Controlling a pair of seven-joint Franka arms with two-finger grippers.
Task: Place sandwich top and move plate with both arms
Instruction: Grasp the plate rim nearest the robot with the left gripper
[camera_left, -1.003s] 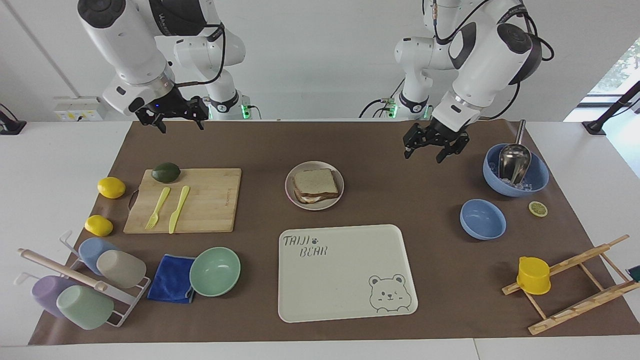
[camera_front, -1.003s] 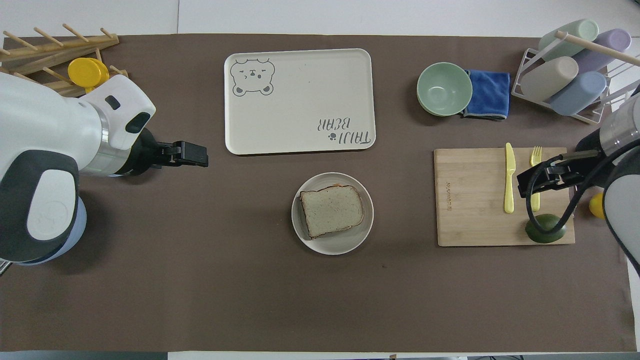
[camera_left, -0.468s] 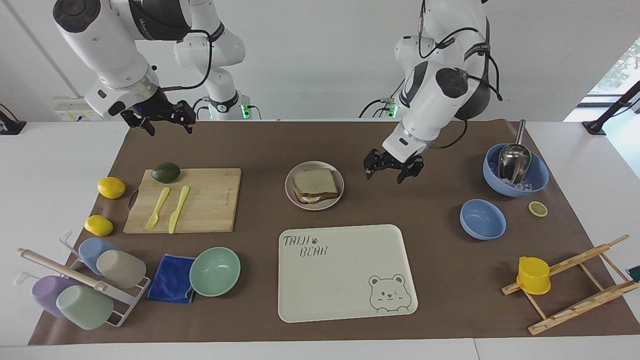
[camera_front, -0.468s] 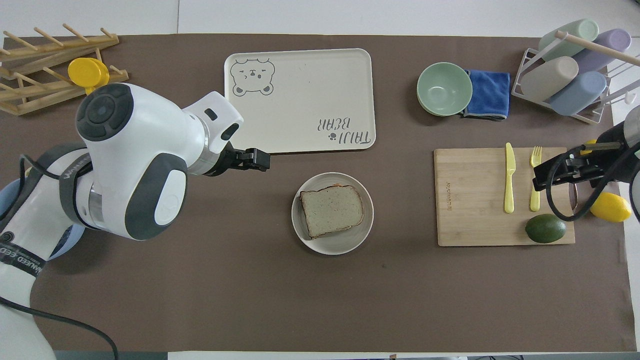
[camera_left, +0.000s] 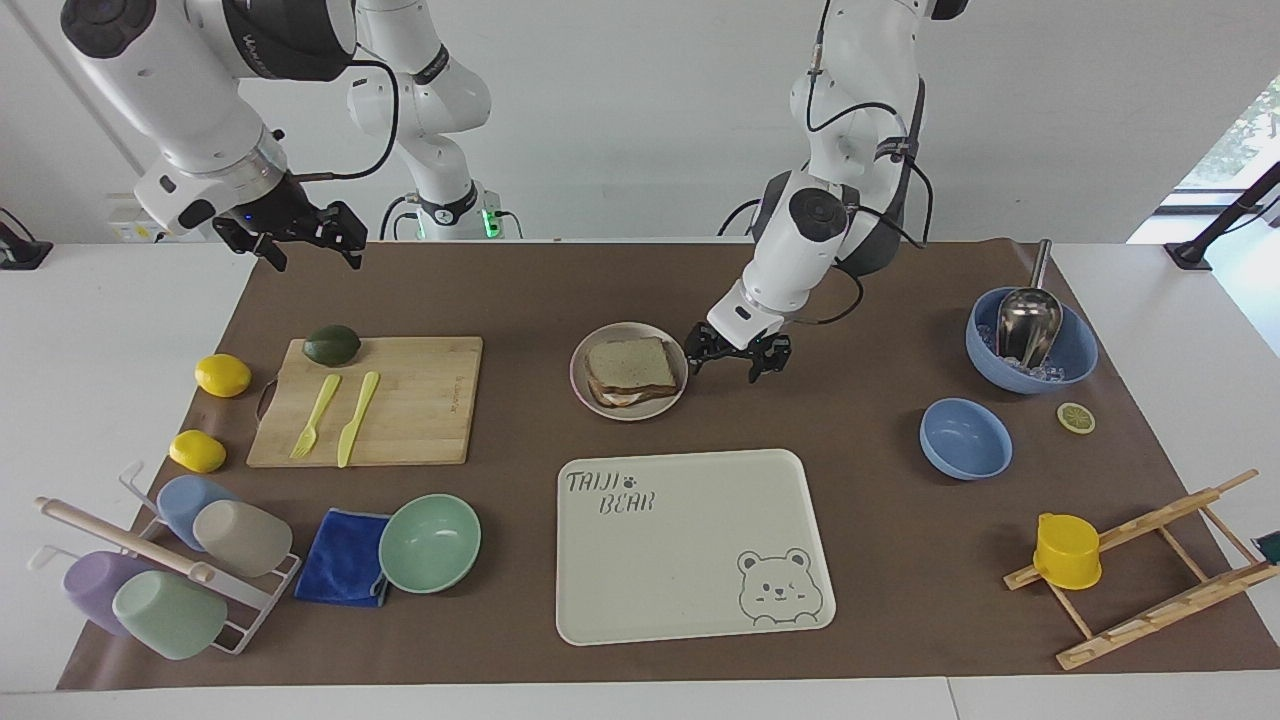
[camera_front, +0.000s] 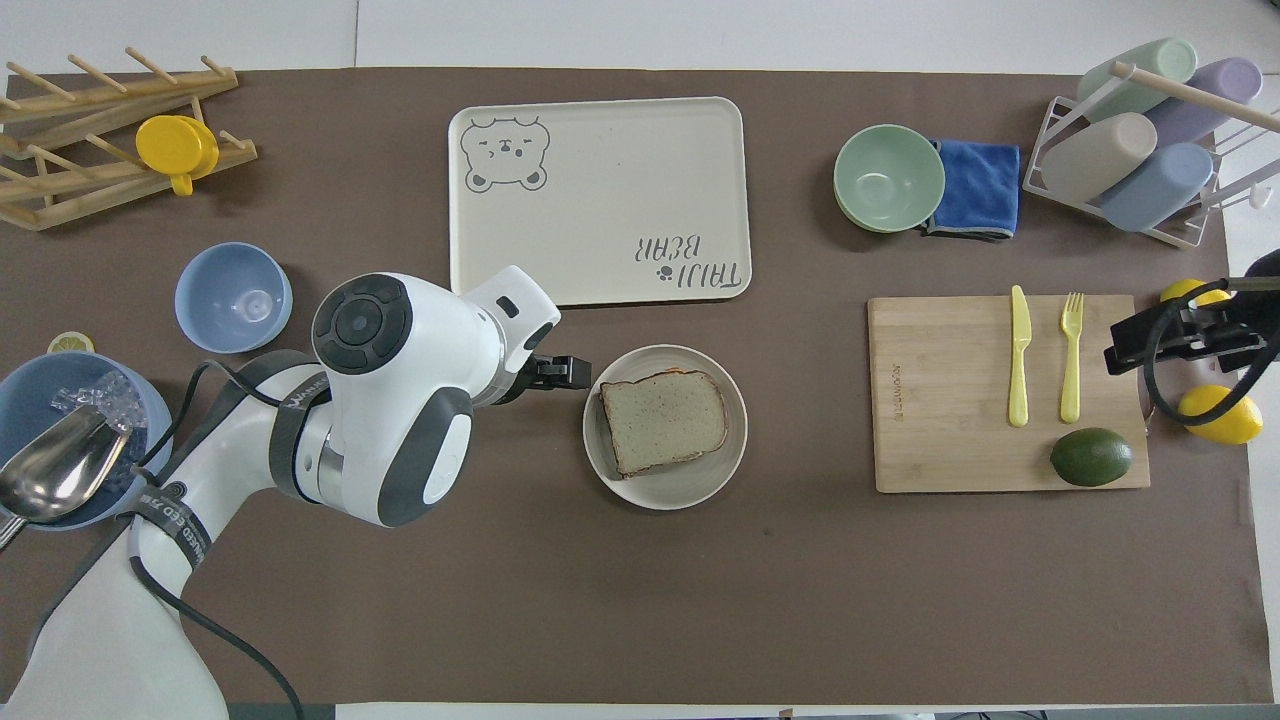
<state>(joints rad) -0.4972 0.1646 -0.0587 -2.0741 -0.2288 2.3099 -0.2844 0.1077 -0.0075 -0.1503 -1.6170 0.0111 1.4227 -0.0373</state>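
In the overhead view the left arm's bulky white wrist covers most of the left hand (camera_front: 565, 372), so only its black tips show beside the plate (camera_front: 665, 493). The right hand (camera_front: 1150, 340) is cut off at the edge of that view, with cable looping across it. What lies under the sandwich top (camera_left: 630, 364) is mostly hidden; only a pale sliver shows at its edge in the facing view.

The left hand (camera_left: 738, 360) hangs low, just beside the plate's (camera_left: 628, 411) rim on the side toward the left arm's end of the table, its fingers spread apart and holding nothing; whether a fingertip touches the rim is hard to make out. The right hand (camera_left: 300, 240) is raised over the brown mat about midway between its front and back, toward the right arm's end of the table, fingers likewise apart and empty.

The sandwich top (camera_front: 664, 420) lies flat on the stack in the plate, which sits on the mat at mid-table, nearer to the robots than the cream bear tray (camera_left: 690, 600) and beside the wooden cutting board (camera_left: 420, 400), well apart from it
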